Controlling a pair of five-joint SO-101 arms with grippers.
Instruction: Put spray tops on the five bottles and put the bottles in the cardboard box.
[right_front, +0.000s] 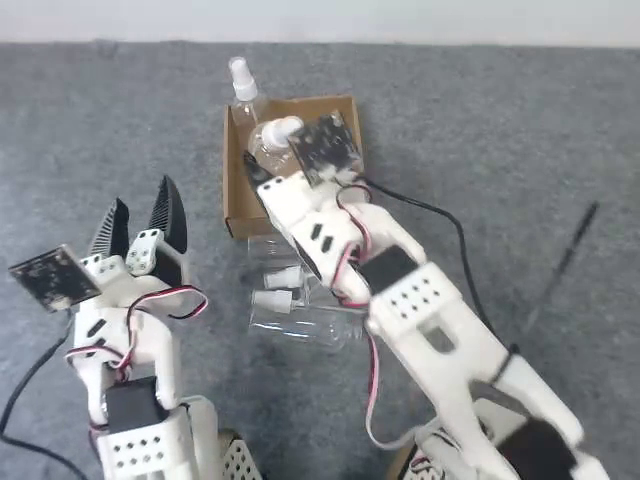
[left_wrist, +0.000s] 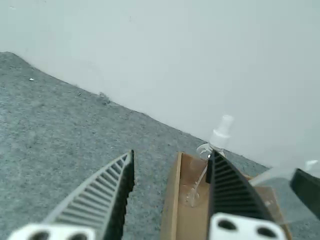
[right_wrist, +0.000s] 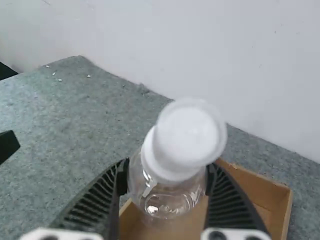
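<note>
Where the grey carpet (right_front: 520, 150) lies nearest the arms, clear bottles (right_front: 300, 322) and two loose tops (right_front: 270, 299) rest between them. To their left the left gripper (right_front: 142, 195) hangs with its jaws spread, grasping nothing. Farther off, the right gripper (right_wrist: 166, 172) is clamped on a topped bottle (right_front: 272, 140) over the box (right_front: 237, 190). A second bottle (right_front: 243, 85) stands in the box's far left corner. A white wall (right_front: 400, 20) rises beyond.
</note>
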